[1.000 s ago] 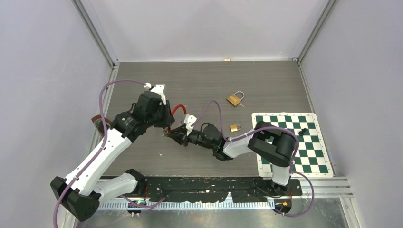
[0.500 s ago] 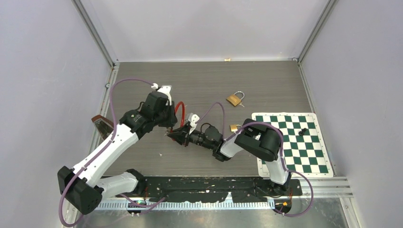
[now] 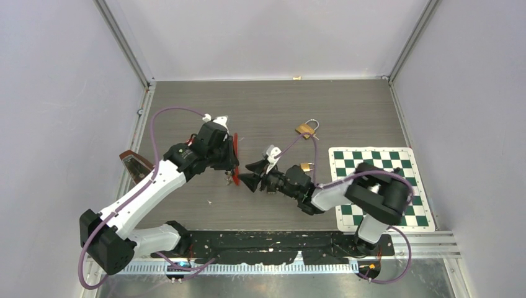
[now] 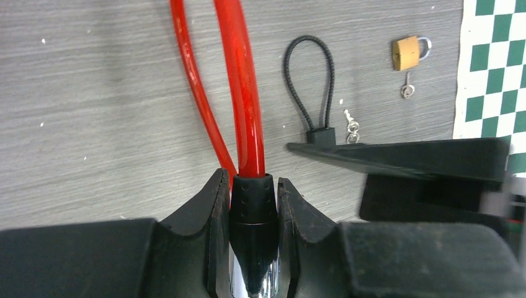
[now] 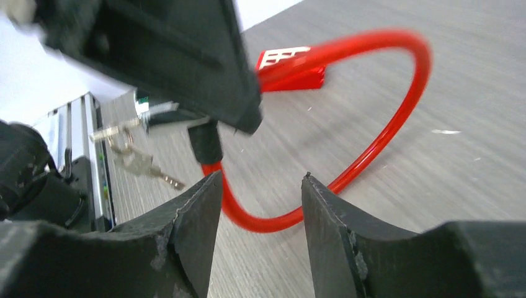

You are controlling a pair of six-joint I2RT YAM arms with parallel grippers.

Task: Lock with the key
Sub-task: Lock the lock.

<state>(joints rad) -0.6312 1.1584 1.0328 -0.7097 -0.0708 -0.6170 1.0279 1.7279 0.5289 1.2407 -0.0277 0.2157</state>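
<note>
My left gripper [image 4: 253, 180] is shut on the black-and-chrome barrel [image 4: 251, 211] of a red cable lock [image 3: 236, 144], held above the table. The red cable [image 4: 242, 93] loops away from the barrel. In the right wrist view a silver key [image 5: 115, 131] sticks out of the barrel's chrome end, and a second key [image 5: 146, 166] hangs from its ring. My right gripper [image 5: 260, 180] stands open a little way from the keys, with nothing between its fingers; it sits just right of the lock [image 3: 247, 175]. A red object with a white label lies on the table behind the cable.
A black cable lock [image 4: 310, 81] with small keys [image 4: 352, 124] lies on the wood table. A brass padlock [image 3: 304, 130] sits farther back and a smaller one [image 3: 306, 166] next to the green chessboard mat [image 3: 378, 186]. A brown object [image 3: 133, 162] lies at the left edge.
My right gripper has opened, let go of the key and drawn back to the right. The left arm has shifted slightly right, still holding the lock.
</note>
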